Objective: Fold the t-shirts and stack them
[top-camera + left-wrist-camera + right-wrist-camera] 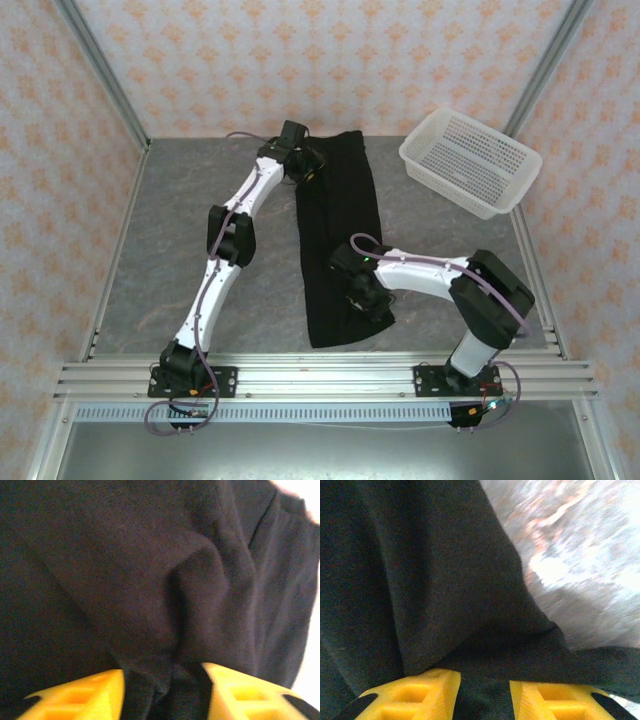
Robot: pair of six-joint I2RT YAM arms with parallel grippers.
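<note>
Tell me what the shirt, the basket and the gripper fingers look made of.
The shirt: soft matte black knit cloth, likely cotton; fine weave, limp folds.
The basket: white plastic, slightly glossy; moulded rows of holes.
The fingers: yellow hard plastic, it seems; smooth, with hollow pockets.

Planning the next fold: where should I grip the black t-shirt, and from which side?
The two corners of its near short end, from above: the t-shirt lies as a long narrow strip. Left gripper suits the left corner, right gripper the right corner; each has cloth bunched between its fingers.
</note>
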